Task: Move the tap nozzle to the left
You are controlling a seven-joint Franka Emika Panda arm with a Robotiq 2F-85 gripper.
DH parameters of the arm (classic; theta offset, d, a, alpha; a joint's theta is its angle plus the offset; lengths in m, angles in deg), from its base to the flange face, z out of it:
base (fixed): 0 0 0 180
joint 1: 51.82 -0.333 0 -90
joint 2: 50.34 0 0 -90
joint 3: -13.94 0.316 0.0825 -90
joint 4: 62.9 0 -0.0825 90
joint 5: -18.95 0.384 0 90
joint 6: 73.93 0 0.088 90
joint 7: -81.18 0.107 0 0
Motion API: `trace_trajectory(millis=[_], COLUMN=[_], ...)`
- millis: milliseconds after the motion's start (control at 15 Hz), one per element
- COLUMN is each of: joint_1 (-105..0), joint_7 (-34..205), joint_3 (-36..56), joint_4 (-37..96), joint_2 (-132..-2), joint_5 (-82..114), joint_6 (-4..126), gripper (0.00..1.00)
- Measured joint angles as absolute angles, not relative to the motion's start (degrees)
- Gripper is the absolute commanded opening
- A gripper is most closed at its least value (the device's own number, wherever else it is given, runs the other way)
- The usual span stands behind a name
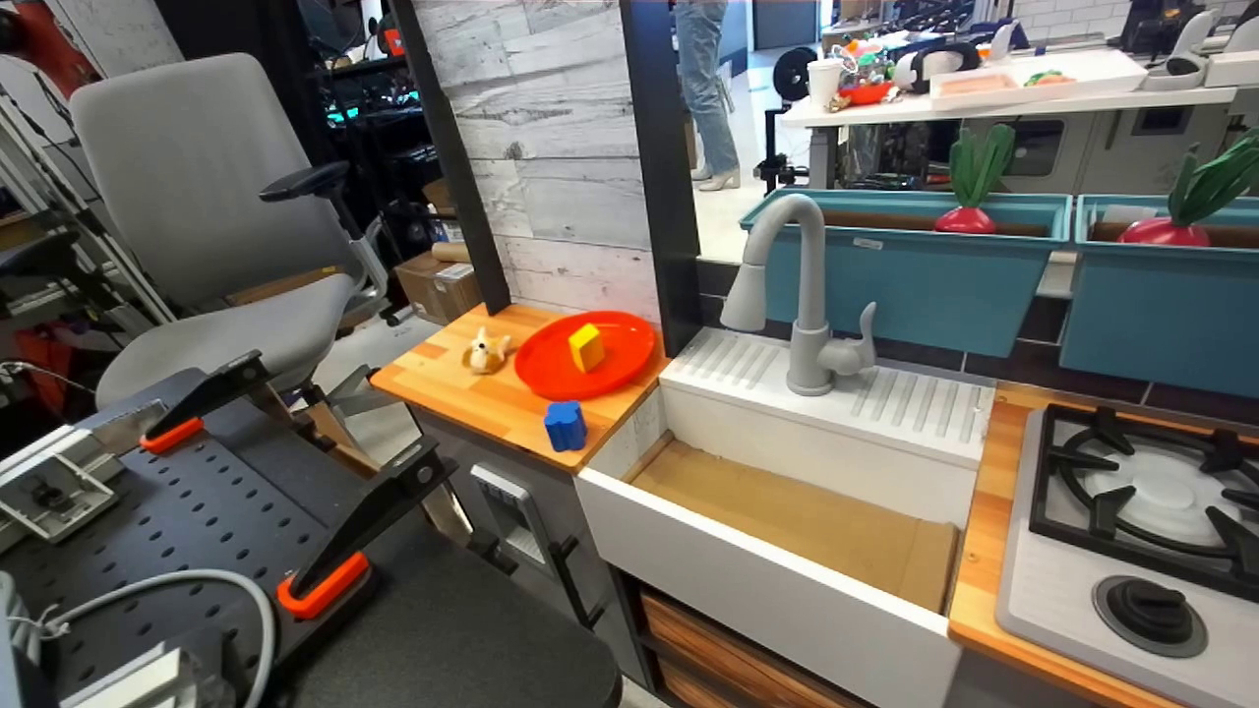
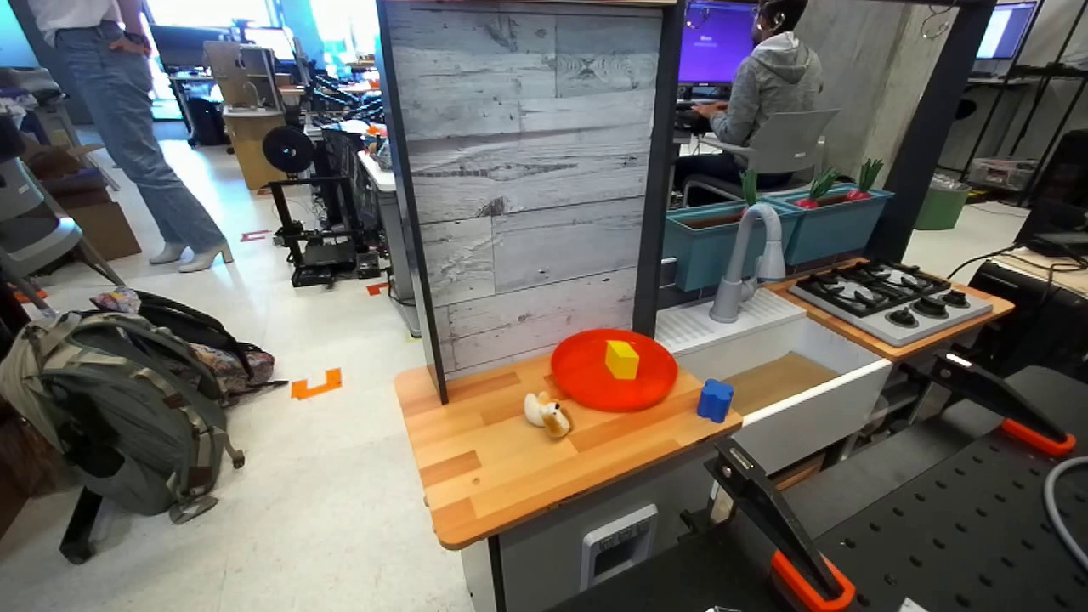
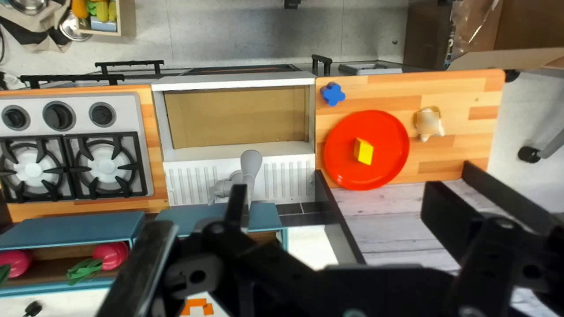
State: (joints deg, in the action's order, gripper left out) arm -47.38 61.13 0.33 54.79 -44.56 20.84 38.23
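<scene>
Faucet (image 3: pixel 251 164) stands at the rear of the sink (image 3: pixel 240 82); your gripper (image 3: pixel 336 189) hangs apart, fingers wide, holding nothing. Your step looks like the approach; next likely means lowering beside it and pushing left. Left to right, wrist view: three knobs (image 3: pixel 59 116), two burners (image 3: pixel 105 166), one sink, one faucet, one blue block (image 3: pixel 333 94), one red plate (image 3: pixel 392 149), one yellow block (image 3: pixel 364 152), one toy (image 3: pixel 428 127).
</scene>
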Motion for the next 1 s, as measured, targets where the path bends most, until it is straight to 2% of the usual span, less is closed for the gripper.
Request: trace_trajectory(millis=[267, 533, 1000], joint_1=[-44.74, -42.14, -41.23], joint_7=[60.6, 60.1, 61.02], joint_3=[0.31, 2.13, 2.96], joint_4=[54.1, 50.51, 48.3], joint_2=[-56.78, -67.4, -69.79], joint_5=[26.84, 31.29, 31.61], joint_6=[48.34, 53.05, 53.41], gripper=[1.0, 1.0, 1.0])
